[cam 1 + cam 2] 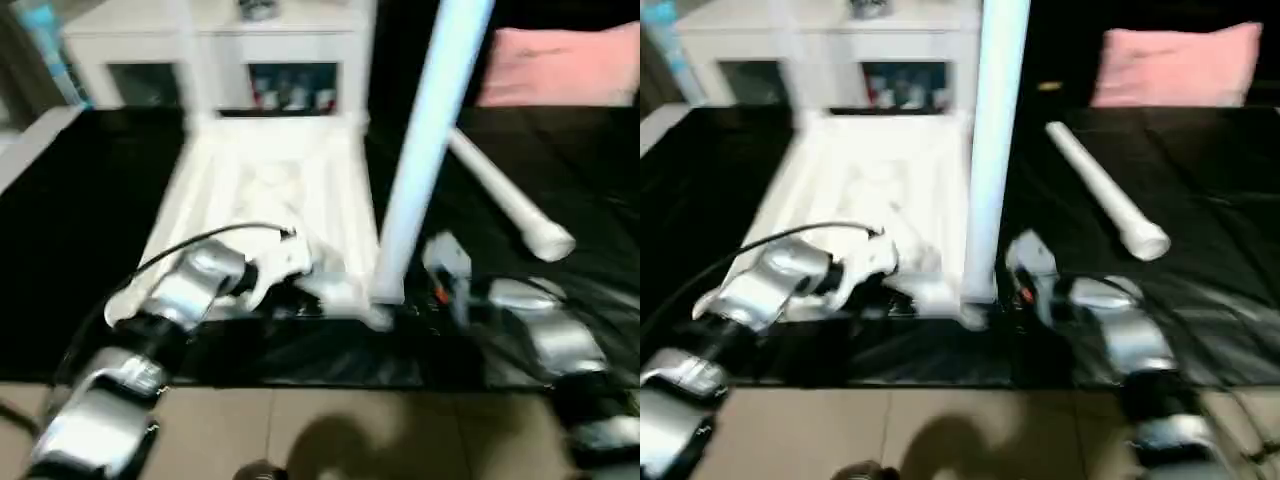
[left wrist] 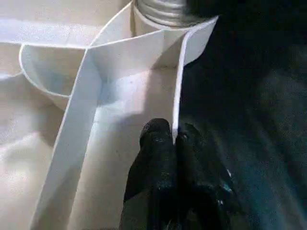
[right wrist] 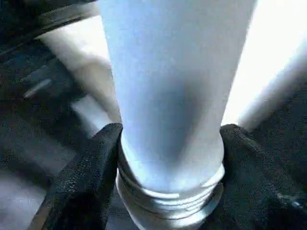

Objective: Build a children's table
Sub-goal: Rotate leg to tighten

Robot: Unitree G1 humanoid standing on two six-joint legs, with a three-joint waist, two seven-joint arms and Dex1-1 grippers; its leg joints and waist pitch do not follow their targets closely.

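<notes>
So the tabletop (image 1: 270, 190) lies upside down on the black sheet (image 1: 80, 230), and the left fingers (image 2: 173, 139) are pinched shut on its thin side wall near a corner socket. The right fingers (image 3: 96, 163) are spread around the base of an upright leg (image 1: 425, 140) at the near corner, touching it on both sides, while another leg (image 1: 1105, 205) lies loose on the sheet off to the right

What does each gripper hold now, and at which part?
Right gripper: the upright leg, near its threaded lower end. Left gripper: the tabletop, by its thin edge wall.
</notes>
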